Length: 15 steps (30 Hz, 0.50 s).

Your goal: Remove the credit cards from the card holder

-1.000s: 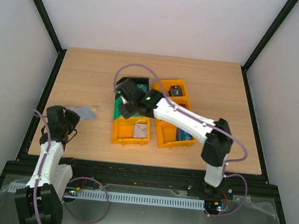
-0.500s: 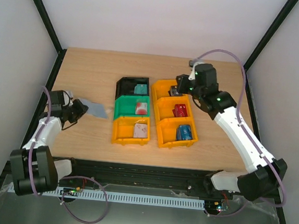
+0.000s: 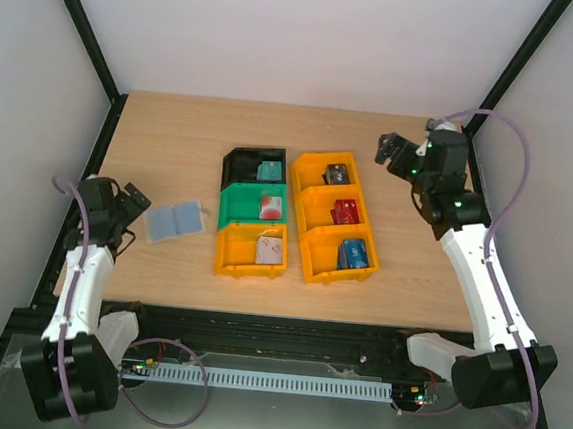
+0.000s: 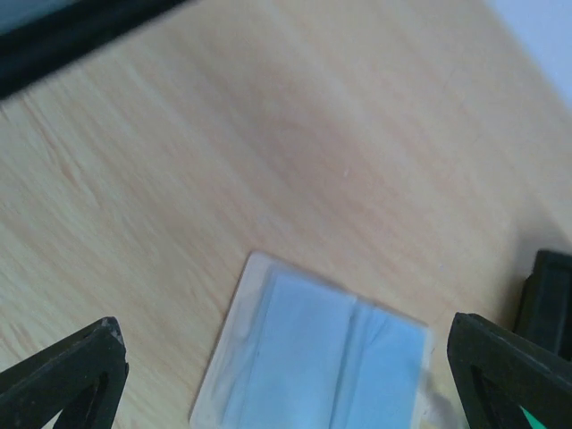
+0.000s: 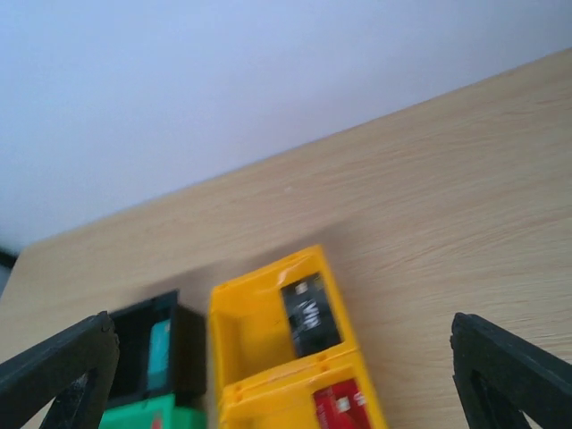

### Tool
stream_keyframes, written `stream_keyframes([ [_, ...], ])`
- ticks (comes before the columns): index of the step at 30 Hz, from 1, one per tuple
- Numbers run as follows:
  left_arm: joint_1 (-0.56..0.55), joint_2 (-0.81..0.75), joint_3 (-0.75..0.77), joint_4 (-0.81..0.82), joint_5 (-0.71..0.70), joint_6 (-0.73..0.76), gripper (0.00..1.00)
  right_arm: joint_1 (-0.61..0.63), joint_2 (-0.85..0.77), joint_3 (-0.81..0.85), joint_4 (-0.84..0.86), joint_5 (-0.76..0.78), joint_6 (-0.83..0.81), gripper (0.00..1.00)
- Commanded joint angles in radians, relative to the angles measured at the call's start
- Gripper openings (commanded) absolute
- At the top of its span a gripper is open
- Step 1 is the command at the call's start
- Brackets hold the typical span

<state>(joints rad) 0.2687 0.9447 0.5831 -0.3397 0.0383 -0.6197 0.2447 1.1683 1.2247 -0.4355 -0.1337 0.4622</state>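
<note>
From above, the card holder [image 3: 174, 221] lies flat on the table [image 3: 173, 134] at the near left, just right of the left claw [image 3: 130, 201] and not touching it. Further right, one column runs far to near: a black bin [image 3: 239, 160] with a teal card [image 3: 268, 172], a green bin [image 3: 237, 205] with a red and white card [image 3: 272, 208], and a near orange bin [image 3: 231, 255] with a pale card [image 3: 267, 250]. Beside it, three orange bins [image 3: 307, 191] hold a black card [image 3: 336, 174], a red card [image 3: 345, 212] and a blue card [image 3: 354, 254]. The right claw [image 3: 391, 148] hangs at the far right, apart from the bins. The left wrist view adds that the left claw's fingers [image 4: 63, 375] stand wide apart and empty, with the holder's pale blue pockets and tan edge on the wood beneath. The right wrist view shows its fingers [image 5: 509, 366] equally spread and empty, and takes in only the far bins.
</note>
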Motion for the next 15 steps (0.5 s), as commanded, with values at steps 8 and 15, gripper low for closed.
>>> stream_keyframes([
  [8,-0.019,-0.144,-0.029,0.351,-0.161,0.329,0.99,-0.303,-0.183,-0.393,0.465,0.268,0.151,0.99],
  [15,-0.031,-0.065,-0.135,0.522,-0.337,0.278,0.99,-0.303,-0.437,-0.900,1.047,0.435,0.016,0.99],
])
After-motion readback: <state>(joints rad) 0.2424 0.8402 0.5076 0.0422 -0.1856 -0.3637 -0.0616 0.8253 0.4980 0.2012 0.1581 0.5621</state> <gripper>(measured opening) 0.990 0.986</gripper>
